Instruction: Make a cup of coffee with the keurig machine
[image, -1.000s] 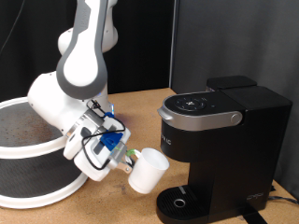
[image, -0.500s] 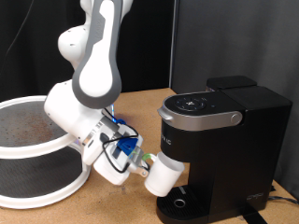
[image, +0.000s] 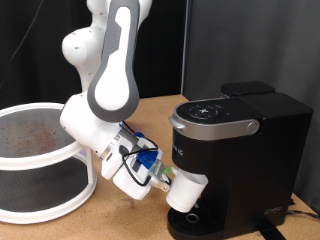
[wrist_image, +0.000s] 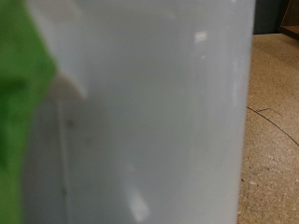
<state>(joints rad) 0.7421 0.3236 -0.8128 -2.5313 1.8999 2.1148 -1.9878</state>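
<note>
Pincer gripped cup — tilted, just above drip tray of keurig machine; cup not set down, brewing undone.

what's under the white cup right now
The cup, held in the gripper, hangs tilted just above the keurig machine's round drip tray. The cup hides part of the tray, so contact cannot be told.

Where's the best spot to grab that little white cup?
By its handle side, coming from the exterior view's left, as the hand does now: the cup is tilted at the machine, which blocks its other side.
</note>
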